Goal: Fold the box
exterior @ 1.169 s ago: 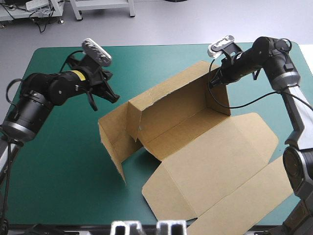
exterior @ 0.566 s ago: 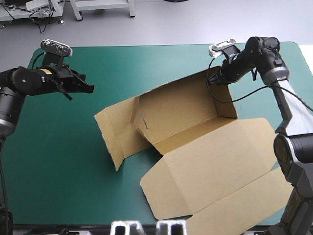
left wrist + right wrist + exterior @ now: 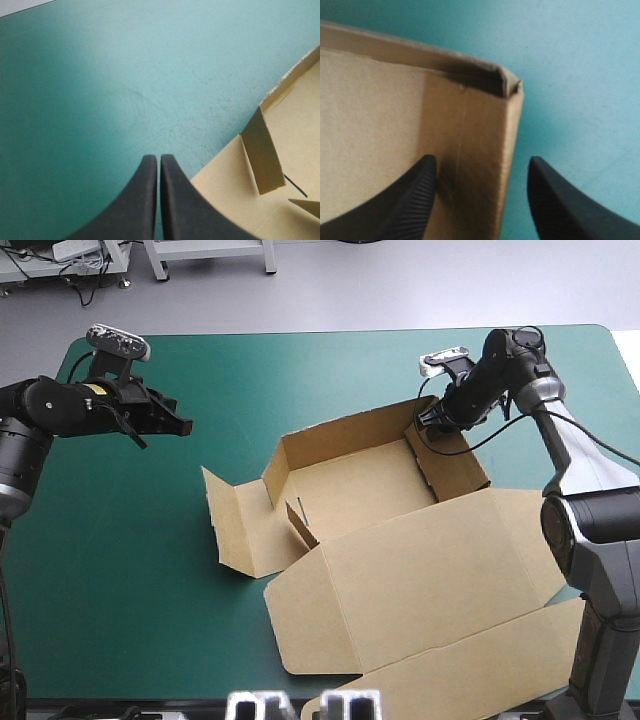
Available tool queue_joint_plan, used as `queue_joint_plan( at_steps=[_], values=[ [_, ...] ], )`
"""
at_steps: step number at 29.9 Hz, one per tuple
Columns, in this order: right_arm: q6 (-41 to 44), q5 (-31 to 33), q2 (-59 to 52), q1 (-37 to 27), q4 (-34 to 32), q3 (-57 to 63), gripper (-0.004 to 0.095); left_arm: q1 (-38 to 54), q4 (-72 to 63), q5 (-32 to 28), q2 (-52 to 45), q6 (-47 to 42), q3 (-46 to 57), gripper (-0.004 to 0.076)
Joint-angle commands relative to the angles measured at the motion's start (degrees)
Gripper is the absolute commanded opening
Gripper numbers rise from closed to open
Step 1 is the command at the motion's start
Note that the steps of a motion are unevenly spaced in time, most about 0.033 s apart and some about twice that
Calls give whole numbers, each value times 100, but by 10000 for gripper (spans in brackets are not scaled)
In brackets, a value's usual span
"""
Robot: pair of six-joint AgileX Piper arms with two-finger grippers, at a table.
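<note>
Since earlier, box [image 3: 350, 485] has turned slightly, left flap dropped flat; it sits mid-table [image 3: 120, 560], lid spread near right; right gripper [image 3: 482, 167] parted astride its far right corner; left gripper [image 3: 159, 159] clenched, far left, apart.

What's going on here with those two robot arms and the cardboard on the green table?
A brown cardboard box sits half-formed on the teal-green table cover: walls raised, lid panel flat toward the near edge. The right gripper, open, straddles the tray's far right corner wall. The left gripper is shut over bare cover left of the box, holding nothing.
</note>
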Motion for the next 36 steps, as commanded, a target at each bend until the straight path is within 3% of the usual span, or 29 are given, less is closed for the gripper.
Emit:
queue_joint_plan(
  at_steps=[1,6,13,21,24,31,36],
  values=[
    [124,110,-626,-20,108,-304,681,11,-173,-217,-169,-24,-183,6],
    [300,120,-1101,-20,-214,-158,675,11,-16,-207,-133,-168,-183,5],
    [328,120,-1284,-20,-239,496,675,11,1026,2,8,-1126,-183,-9],
    [265,120,-1150,-20,-249,1128,665,11,1103,210,115,-1227,-171,-9],
    [252,109,-1017,-10,-237,1132,540,11,1261,237,201,-1387,-171,-9],
    [-135,109,-744,-10,-100,1132,-10,11,1407,261,470,-1445,-171,-9],
    [-164,109,-805,-68,-53,948,-19,206,1274,24,511,-1445,-171,-9]
  ],
)
